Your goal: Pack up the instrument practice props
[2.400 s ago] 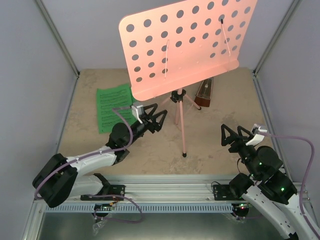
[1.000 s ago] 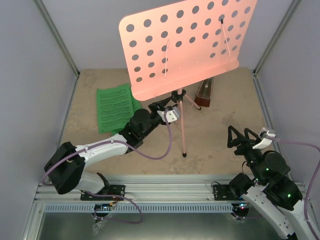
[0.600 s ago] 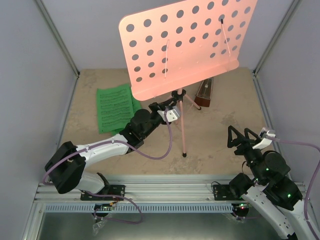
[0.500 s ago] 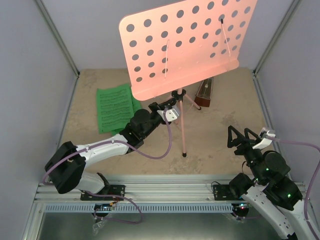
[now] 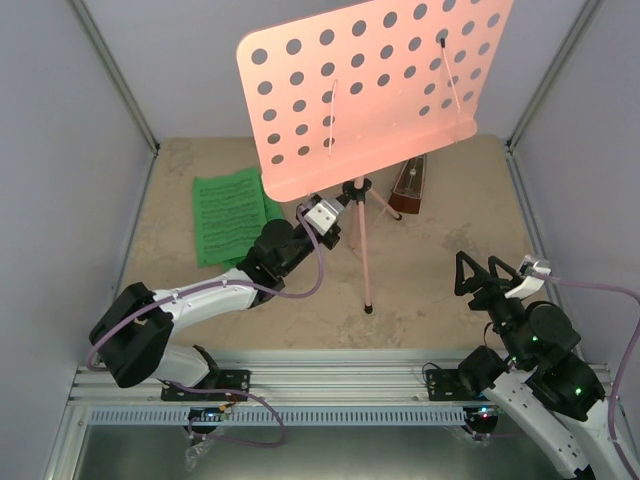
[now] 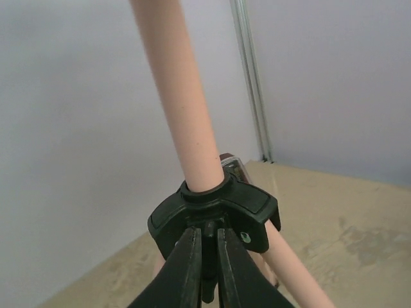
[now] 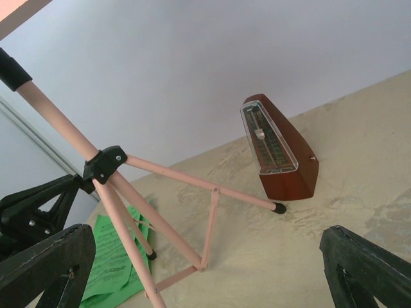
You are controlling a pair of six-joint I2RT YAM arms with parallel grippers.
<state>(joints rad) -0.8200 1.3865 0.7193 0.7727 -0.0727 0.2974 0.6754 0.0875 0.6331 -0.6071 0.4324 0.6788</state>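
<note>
The pink music stand's hole-punched desk stands high over the table on a tripod. My left gripper reaches its black leg hub. In the left wrist view the jaws are pinched on a small black knob under the hub, below the pink pole. Green sheet-music pages lie flat at the left, also in the right wrist view. The brown metronome stands upright behind the stand. My right gripper hangs open and empty at the right, apart from everything.
Grey walls close in the table on three sides, with metal posts in the back corners. A metal rail runs along the near edge. The stand's front leg ends at a black foot mid-table; another foot touches down beside the metronome.
My left gripper has rolled at the wrist and its jaws have come together on the knob under the stand's hub. The right arm has shifted slightly to the right, and the props have not moved.
</note>
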